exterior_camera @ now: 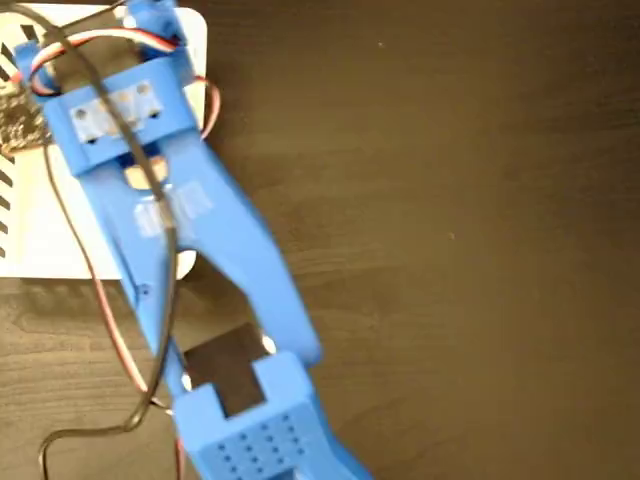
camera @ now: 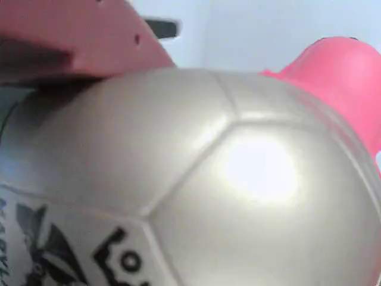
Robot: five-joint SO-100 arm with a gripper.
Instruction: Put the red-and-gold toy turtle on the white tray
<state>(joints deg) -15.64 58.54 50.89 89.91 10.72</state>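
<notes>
The blue plastic arm (exterior_camera: 190, 250) stretched across the dark wooden table (exterior_camera: 450, 200), its far end over the flat white square tray with black diagonal slots (exterior_camera: 40, 240) in the fixed view. In the wrist view the squishy toy turtle (camera: 196, 179), pale shiny domed shell with black print and red limbs, filled the lens against a white ground (likely the tray). Whether the two-finger gripper's jaws gripped it, or how wide they stood, could not be told. By my judgement the carry looked done; only letting go and backing off remained.
</notes>
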